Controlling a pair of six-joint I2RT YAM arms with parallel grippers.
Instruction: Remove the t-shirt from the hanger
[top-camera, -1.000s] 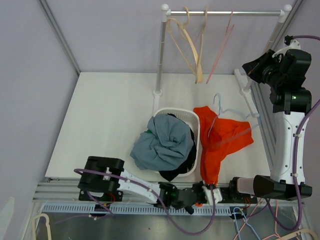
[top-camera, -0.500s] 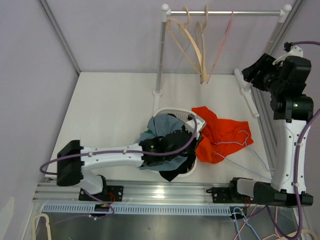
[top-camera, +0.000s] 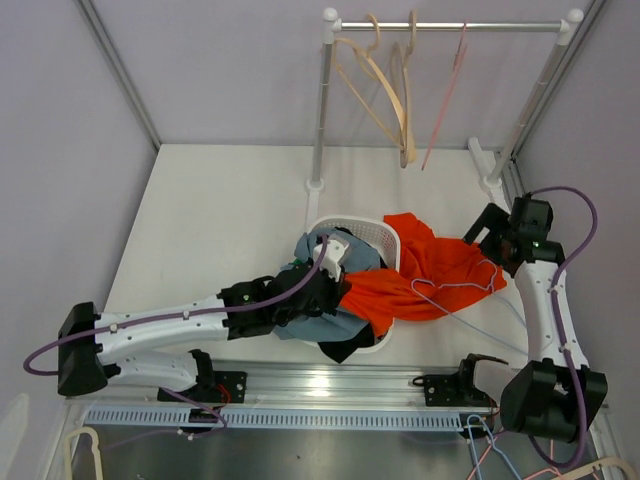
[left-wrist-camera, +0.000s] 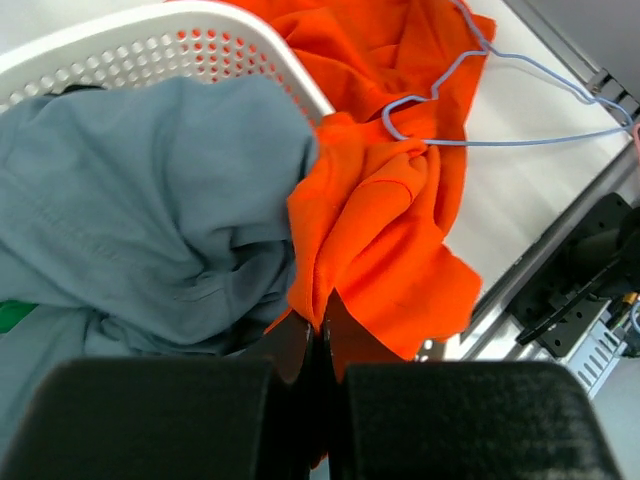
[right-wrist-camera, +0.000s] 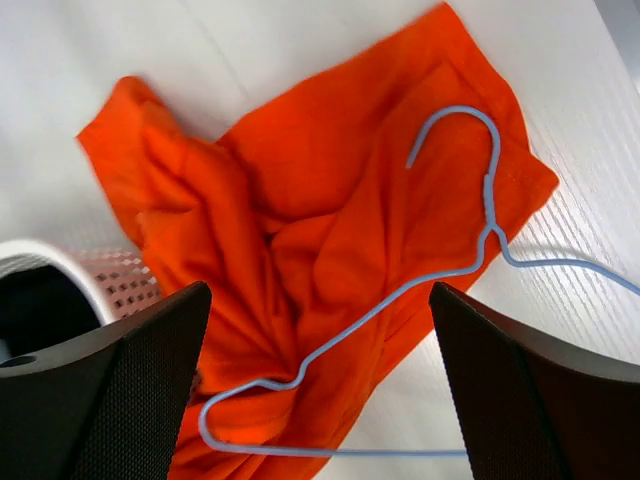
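Observation:
The orange t-shirt lies crumpled on the table, one end draped over the white basket's rim. My left gripper is over the basket, shut on a fold of the t-shirt, which is pinched between the jaws at the left gripper. The light blue wire hanger lies loose on top of the t-shirt, its hook pointing away from the basket. My right gripper hovers at the shirt's right side. In the wrist view the right gripper is open over the hanger, holding nothing.
The basket holds a grey-blue garment and dark clothes. A clothes rail with several hangers stands at the back. The metal mounting rail runs along the near edge, with more hangers below at right.
My left arm swung from the near rail up over the basket, dragging the shirt's edge with it. The right gripper opened, the hanger dropped onto the shirt, and the right arm came down low.

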